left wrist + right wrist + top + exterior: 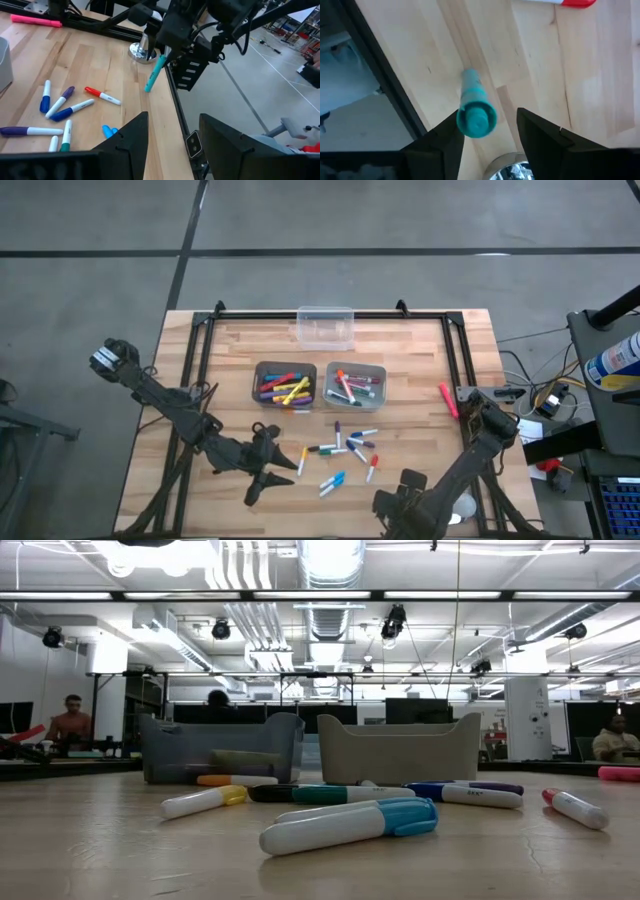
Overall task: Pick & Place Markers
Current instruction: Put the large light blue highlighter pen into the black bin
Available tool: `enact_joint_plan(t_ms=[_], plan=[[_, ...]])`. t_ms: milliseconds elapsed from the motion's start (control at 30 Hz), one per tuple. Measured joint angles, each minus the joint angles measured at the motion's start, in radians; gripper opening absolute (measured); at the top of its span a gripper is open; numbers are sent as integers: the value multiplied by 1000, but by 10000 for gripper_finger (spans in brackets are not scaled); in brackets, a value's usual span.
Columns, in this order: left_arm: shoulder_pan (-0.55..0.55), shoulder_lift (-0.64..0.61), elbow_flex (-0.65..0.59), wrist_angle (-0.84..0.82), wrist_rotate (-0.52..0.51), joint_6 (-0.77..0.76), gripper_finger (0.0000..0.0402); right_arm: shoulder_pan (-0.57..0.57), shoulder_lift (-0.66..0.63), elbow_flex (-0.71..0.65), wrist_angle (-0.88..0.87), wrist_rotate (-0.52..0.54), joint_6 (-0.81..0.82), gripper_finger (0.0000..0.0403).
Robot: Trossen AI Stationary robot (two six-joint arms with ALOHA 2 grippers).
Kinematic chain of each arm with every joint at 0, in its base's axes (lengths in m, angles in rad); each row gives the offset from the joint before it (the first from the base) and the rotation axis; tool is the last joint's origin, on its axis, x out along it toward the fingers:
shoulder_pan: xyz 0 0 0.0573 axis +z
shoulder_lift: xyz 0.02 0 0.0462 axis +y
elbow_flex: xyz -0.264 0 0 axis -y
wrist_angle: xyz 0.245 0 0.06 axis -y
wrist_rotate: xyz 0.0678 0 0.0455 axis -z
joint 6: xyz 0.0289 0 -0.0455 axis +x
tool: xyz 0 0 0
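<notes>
**Item: teal marker (476,119).** It is at the right front corner of the surface, close to the edge rail and just beside the silver tape roll (141,51). It stands tilted between the jaws of the right gripper (487,120). The jaws are parted, with one finger against the barrel and a visible gap to the other. We cannot tell whether the lower tip rests on the wood.

**Risks, in our judgement.**
- With so loose a hold, the marker may topple, roll along the planks and drop over the nearby edge.
- It may knock against the tape roll and end up wedged beside it.
- It is well apart from both bins, so carrying it there calls for a firmer grip first.

**Item: left gripper (174,119).** It hovers over the front left of the surface with its jaws partly open and nothing between them.

**Item: loose markers (340,448).** They lie scattered mid-surface in front of the bins, and a pink marker (447,398) lies apart to the right.

**Item: containers.** There is a grey bin (258,370) and a beige bin (383,370), both with markers inside. A clear container (325,327) sits behind them.

**Surface (230,350).** It is made of pale wooden planks and bordered by a black frame.

**Room.** It is an open workshop with ceiling ducts and strip lights. People are seated far off at either side.
</notes>
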Motion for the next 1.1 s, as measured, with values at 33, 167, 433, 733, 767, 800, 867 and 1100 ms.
enact_joint_plan(t_ms=[33, 167, 433, 733, 767, 800, 867, 1100], plan=[[0, 0, 0, 0, 0, 0, 168, 0, 0, -6, 2, -4, -9, 174], [0, 0, 0, 0, 0, 0, 168, -2, 0, -27, 45, -5, -37, 153], [0, 0, 0, -1, -1, -2, 168, -18, 0, -44, 85, -3, -57, 112], [0, 0, -1, -6, -1, -2, 168, -18, 0, -46, 92, -32, -69, 52], [0, 0, -1, -6, 0, -2, 168, -18, 0, -46, 93, -33, -69, 52], [0, 0, -1, -6, -1, -2, 168, -18, 0, -46, 93, -35, -70, 53], [0, 0, -1, -7, -1, -2, 168, -18, -1, -46, 91, -35, -78, 60], [0, 0, -16, -7, -14, -10, 168, -34, -11, -20, 80, -26, -130, 61]])
